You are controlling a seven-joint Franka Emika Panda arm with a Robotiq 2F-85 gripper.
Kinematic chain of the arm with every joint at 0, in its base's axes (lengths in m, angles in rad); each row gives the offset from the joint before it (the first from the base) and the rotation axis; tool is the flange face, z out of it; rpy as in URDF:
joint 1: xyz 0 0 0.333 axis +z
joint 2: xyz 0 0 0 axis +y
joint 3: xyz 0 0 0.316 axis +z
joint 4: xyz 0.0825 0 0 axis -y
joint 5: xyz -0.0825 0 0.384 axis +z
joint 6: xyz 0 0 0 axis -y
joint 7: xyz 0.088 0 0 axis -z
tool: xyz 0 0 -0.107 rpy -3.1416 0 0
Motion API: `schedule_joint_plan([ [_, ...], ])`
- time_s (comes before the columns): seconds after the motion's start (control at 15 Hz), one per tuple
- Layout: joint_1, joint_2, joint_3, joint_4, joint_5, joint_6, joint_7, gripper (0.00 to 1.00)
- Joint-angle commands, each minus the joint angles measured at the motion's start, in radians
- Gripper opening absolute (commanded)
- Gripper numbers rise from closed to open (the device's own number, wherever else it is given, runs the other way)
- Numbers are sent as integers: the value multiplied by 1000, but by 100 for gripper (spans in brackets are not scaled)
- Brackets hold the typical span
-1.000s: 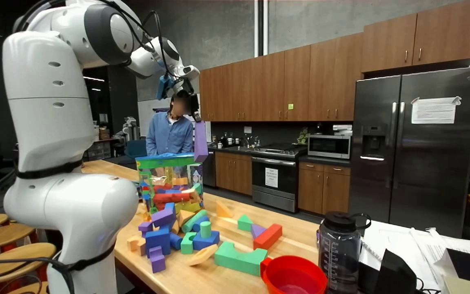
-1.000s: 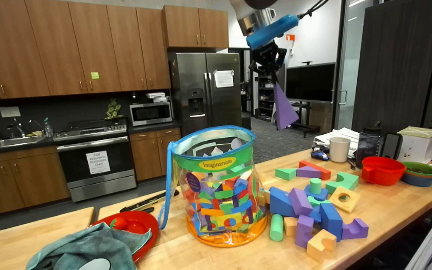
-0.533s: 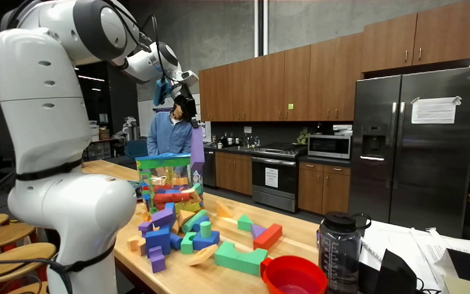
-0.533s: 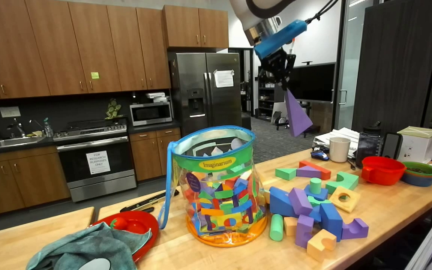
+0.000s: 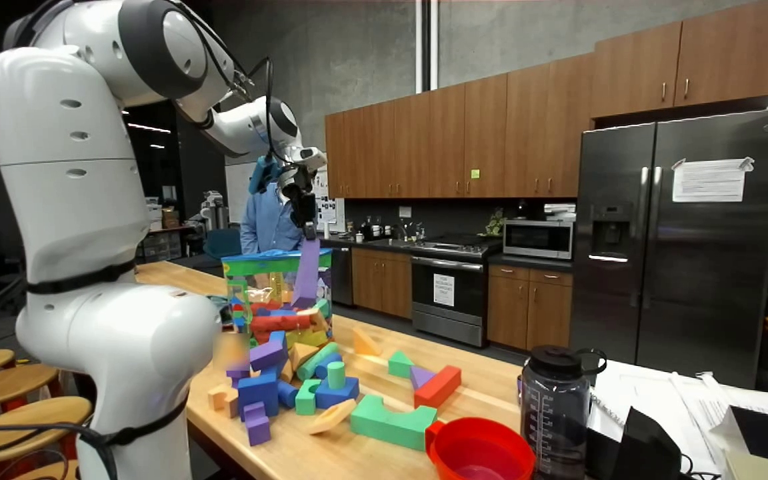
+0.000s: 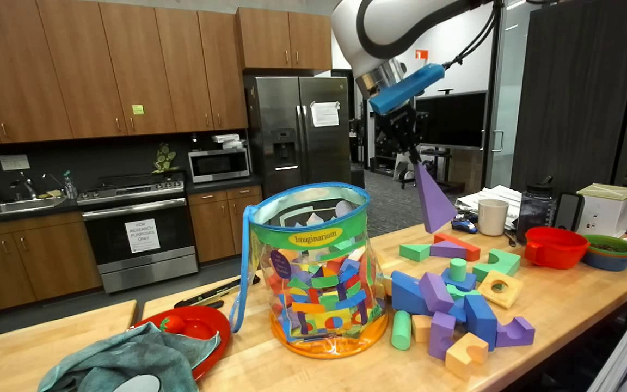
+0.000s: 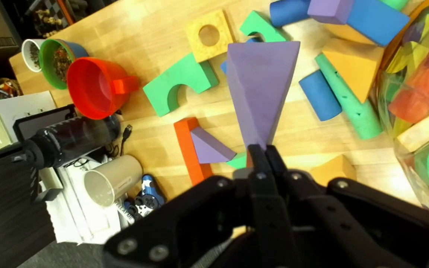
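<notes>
My gripper point(image 7: 262, 150) is shut on the narrow end of a purple wedge block point(image 7: 263, 82). The wedge hangs wide end down above the wooden table in both exterior views point(image 5: 306, 273) point(image 6: 433, 204). My gripper also shows in both exterior views point(image 5: 309, 230) point(image 6: 414, 157). In an exterior view the wedge is right of the clear zip bag of blocks point(image 6: 324, 272), apart from it. Behind and below the wedge lie a red block point(image 6: 470, 250), a smaller purple triangle block point(image 6: 448, 250) and a green triangle block point(image 6: 415, 252). A green arch block point(image 7: 179, 83) lies beside them.
Several loose blocks lie beside the bag, among them a blue block point(image 6: 480, 321). A red cup point(image 6: 557, 248), a beige mug point(image 6: 492, 216) and a dark bottle point(image 5: 555, 413) stand farther along. A red plate point(image 6: 215, 332) with a green cloth point(image 6: 128, 359) lies left of the bag in the exterior views. A person point(image 5: 267, 220) stands behind.
My gripper has come down with the purple wedge held in it, and the wedge is closer to the table. In an exterior view it also shifted right, away from the bag. The blocks on the table have not moved.
</notes>
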Motion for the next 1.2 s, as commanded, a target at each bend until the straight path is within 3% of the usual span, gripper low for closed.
schedule_joint_plan([
  [0.0, -45, -50, -15, -79, 72, 90, -34, 1],
  [0.47, -103, -107, -41, -184, 98, 224, -39, 1],
  [1.13, -114, -161, -31, -359, 91, 586, -105, 1],
])
